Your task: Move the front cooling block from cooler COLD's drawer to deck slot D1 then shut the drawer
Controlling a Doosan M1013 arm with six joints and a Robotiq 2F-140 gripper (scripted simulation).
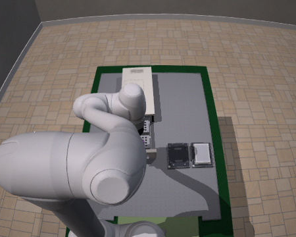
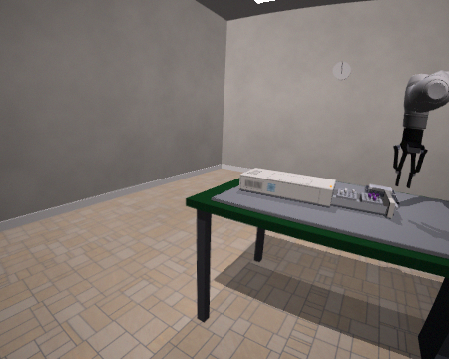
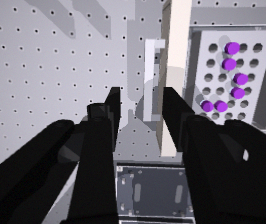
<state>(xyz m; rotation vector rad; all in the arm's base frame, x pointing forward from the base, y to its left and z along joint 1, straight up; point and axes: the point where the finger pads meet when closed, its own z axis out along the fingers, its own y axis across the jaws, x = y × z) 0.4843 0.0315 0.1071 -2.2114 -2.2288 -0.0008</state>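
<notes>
The cooler COLD (image 1: pixel 142 87) (image 2: pixel 284 185) lies on the table with its drawer (image 2: pixel 363 203) pulled out. The front cooling block (image 1: pixel 145 141) (image 2: pixel 375 195) (image 3: pixel 256 85) sits in the drawer next to the handle (image 1: pixel 151 153) (image 2: pixel 391 204) (image 3: pixel 151 75), with purple-capped tubes (image 3: pixel 229 64) in its bores. The rear block (image 1: pixel 145 126) (image 2: pixel 347 193) sits behind it. My gripper (image 2: pixel 404 184) (image 3: pixel 141 101) hangs well above the handle end of the drawer, fingers partly apart and empty. The arm hides it in the top view. Deck slot D1 (image 1: pixel 178 155) (image 3: pixel 151 192) is dark and empty.
Slot D2 (image 1: pixel 202 155) beyond D1 holds a pale flat piece. The grey perforated deck (image 1: pixel 184 108) lies on a green-edged table (image 2: pixel 304 231). My arm's large joints cover the left part of the deck in the top view.
</notes>
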